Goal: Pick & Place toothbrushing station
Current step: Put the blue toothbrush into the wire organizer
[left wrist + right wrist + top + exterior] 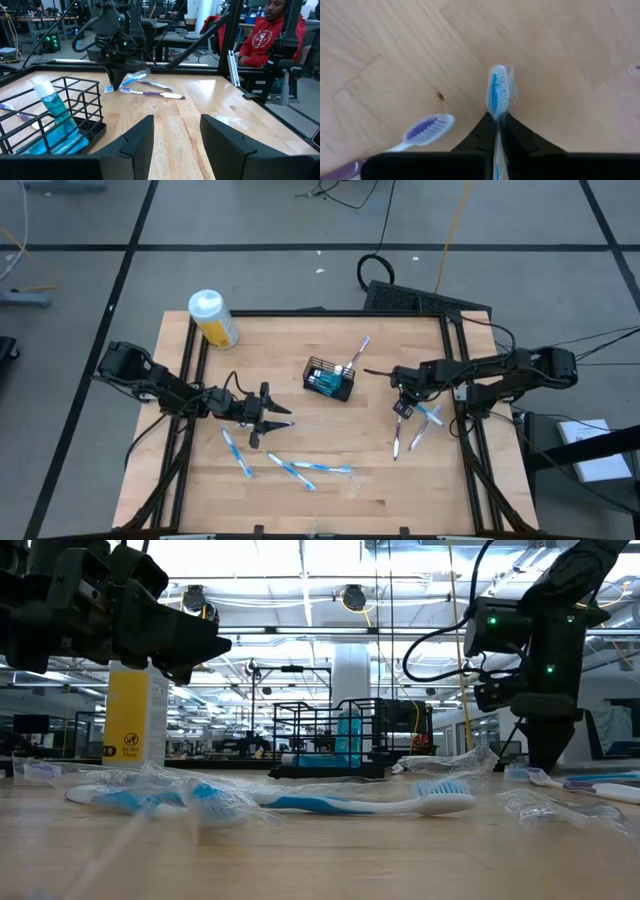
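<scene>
Currently at the pick step: right gripper [498, 131] low over the right side of the bench [300, 490], fingers clenched on a blue-bristled toothbrush [498, 95]. Next: lift clear, carry left to the black wire basket [329, 378] near bench centre, lower in beside the teal tube [52, 112]. Left gripper [176, 145] waiting left of the basket, fingers released, nothing held. More toothbrushes [300, 468] scattered near front; yellow bottle [213, 318] at far left corner. Pale wood surface; busy workshop beyond, seated person [272, 35] in red.
</scene>
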Action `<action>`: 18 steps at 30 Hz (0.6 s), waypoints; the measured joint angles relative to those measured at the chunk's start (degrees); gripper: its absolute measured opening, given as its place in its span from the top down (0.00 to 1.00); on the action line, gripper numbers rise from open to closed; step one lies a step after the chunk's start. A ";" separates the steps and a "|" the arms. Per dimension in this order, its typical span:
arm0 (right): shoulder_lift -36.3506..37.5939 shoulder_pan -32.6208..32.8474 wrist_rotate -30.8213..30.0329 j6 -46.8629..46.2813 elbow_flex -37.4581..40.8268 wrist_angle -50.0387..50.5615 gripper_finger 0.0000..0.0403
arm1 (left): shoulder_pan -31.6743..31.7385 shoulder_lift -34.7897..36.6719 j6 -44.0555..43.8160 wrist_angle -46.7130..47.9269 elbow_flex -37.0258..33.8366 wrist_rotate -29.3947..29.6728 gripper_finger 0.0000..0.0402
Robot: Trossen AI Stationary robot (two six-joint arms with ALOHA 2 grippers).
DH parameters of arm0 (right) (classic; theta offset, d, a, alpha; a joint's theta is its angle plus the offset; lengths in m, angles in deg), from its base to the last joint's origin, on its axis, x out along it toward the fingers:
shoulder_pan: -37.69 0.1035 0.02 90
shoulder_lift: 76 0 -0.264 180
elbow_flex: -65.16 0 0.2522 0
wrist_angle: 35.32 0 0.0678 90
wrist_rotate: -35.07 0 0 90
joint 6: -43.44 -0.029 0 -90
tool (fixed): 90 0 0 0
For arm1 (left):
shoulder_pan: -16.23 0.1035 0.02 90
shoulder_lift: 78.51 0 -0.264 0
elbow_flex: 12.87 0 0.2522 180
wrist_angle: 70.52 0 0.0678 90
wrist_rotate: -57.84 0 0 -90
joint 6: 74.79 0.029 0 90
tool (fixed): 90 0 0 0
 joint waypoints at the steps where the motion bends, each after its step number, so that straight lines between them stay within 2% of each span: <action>1: -0.02 0.12 -0.46 0.19 0.00 -0.42 0.98 | 0.00 0.00 0.00 0.06 0.00 0.01 0.58; 18: -0.32 1.76 -8.93 5.02 -1.09 -9.54 1.00 | 0.02 0.00 0.48 2.13 0.00 1.57 0.58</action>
